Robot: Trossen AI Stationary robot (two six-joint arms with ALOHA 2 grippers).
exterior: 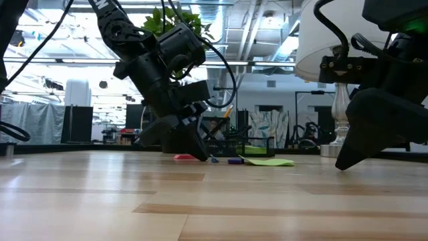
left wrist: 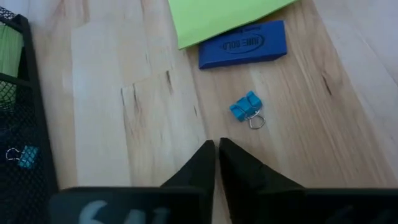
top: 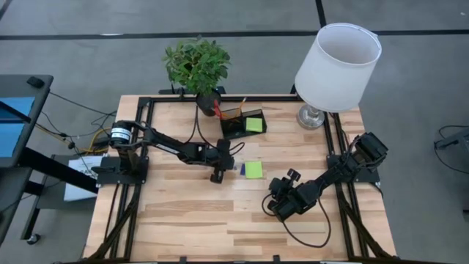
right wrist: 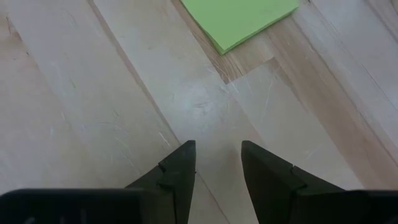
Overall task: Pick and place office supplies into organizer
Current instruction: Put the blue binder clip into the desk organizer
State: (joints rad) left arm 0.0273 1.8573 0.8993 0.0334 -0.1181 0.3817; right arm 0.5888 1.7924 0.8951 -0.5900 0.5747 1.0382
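1. Left gripper (left wrist: 216, 149): fingers nearly pinched together, holding nothing, tips low over the mid-tabletop. Looks lined up for a small pickup.
2. Blue binder clip (left wrist: 247, 109) lies just ahead of those tips, not touching. Blue eraser (left wrist: 242, 45) and sticky-note pad (top: 253, 169) sit beyond it.
3. Organizer (top: 244, 120) is near the tabletop's far edge, a green pad already inside.
4. Right gripper (right wrist: 217, 163): half-open, empty, waiting toward the right edge.

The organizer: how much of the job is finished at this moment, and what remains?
Partly done. The organizer already holds one green sticky-note pad and upright pencils. Nothing is in hand: the left end effector, shut, hovers just short of the blue binder clip; the right end effector waits open and empty. Left on the table: the second sticky-note pad, the blue eraser and the clip.
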